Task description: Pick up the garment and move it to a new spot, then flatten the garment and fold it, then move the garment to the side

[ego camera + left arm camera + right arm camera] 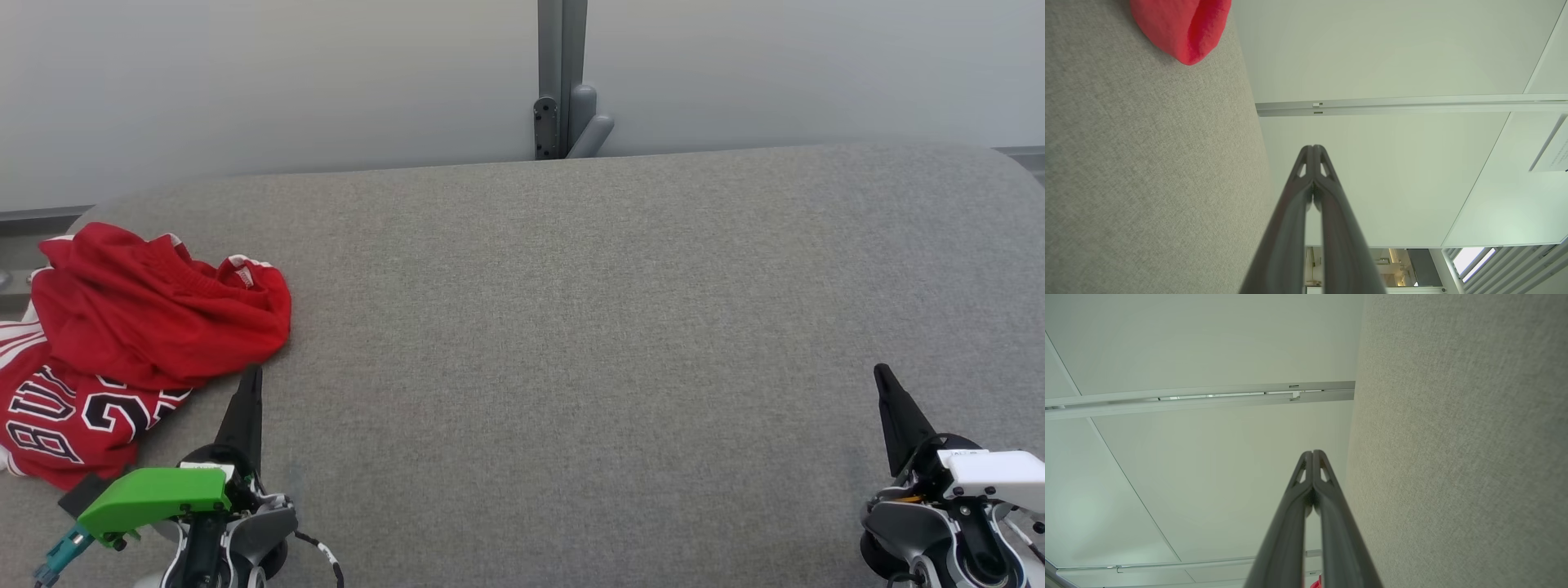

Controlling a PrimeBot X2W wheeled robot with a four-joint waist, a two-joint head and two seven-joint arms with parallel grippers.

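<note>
Garment (155, 318) crumpled, left side cut off, lettering (49, 408) partly hidden

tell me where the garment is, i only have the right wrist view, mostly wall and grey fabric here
Observer: The red garment lies crumpled at the left edge of the grey padded surface, seen from the head view.
Operator: how close is the left gripper to it
Observer: The left gripper points its tip toward the wall, above the table, with the garment off to its left. It is not touching.
Operator: is it open
Observer: No. In the left wrist view its fingers are pressed together with nothing between them.
</note>
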